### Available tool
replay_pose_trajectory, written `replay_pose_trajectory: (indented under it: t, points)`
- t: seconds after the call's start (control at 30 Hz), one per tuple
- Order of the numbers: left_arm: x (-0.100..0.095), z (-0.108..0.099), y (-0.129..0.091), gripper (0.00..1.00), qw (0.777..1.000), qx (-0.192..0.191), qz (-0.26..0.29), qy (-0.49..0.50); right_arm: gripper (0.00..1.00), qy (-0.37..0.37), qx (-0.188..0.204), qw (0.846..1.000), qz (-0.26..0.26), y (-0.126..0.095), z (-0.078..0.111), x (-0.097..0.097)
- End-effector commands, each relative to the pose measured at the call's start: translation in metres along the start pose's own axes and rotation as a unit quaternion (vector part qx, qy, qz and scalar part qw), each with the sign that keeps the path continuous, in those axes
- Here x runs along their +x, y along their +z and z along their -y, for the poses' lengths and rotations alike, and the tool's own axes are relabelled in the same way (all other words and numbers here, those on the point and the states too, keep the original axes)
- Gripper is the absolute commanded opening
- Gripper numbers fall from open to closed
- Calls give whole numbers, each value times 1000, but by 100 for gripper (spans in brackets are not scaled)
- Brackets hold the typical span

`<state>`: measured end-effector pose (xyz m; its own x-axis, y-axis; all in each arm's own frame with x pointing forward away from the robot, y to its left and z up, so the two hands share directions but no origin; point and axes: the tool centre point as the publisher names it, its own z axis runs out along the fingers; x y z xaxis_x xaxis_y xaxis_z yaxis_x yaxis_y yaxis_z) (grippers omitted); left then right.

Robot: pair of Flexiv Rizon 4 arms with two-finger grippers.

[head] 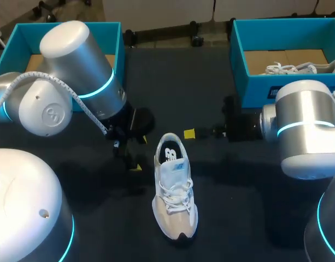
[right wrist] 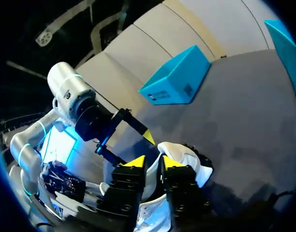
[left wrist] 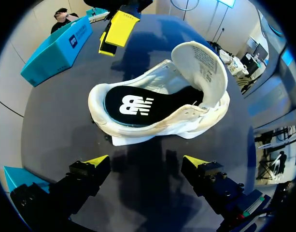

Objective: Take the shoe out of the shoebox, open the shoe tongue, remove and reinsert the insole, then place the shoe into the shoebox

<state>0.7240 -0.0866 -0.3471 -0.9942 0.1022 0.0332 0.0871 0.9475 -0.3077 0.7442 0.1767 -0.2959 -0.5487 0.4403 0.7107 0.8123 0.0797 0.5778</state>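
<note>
A white sneaker (head: pixel 174 203) lies on the dark table, toe toward me. Its tongue (left wrist: pixel 202 62) is folded back, and the black insole (left wrist: pixel 138 105) with a white logo lies inside. My left gripper (left wrist: pixel 147 162) is open, low over the table just short of the shoe's side (head: pixel 129 158). My right gripper (right wrist: pixel 154 162) hovers beside the shoe's heel end (head: pixel 190 133). Its yellow tips are close together with nothing between them. In the left wrist view the right gripper (left wrist: pixel 115 30) hangs beyond the shoe, clear of it.
An open teal shoebox (head: pixel 113 34) stands at the back left, partly behind my left arm. A second teal box (head: pixel 239 50) at the back right holds another white shoe (head: pixel 298 68). The right arm's wrist (head: pixel 306 128) sits in front of that box.
</note>
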Motion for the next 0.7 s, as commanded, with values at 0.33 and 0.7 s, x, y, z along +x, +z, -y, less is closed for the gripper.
replay_pose_trajectory:
  t: [0.33, 0.7]
  points:
    - [-3, -32, -46, 100, 999, -41, -11, -20, 0, 87, 144, 986, 11, -26, -18, -20]
    - [2, -47, -54, 100, 997, -71, -19, -28, 0, 139, 243, 960, -1, -27, -23, -37]
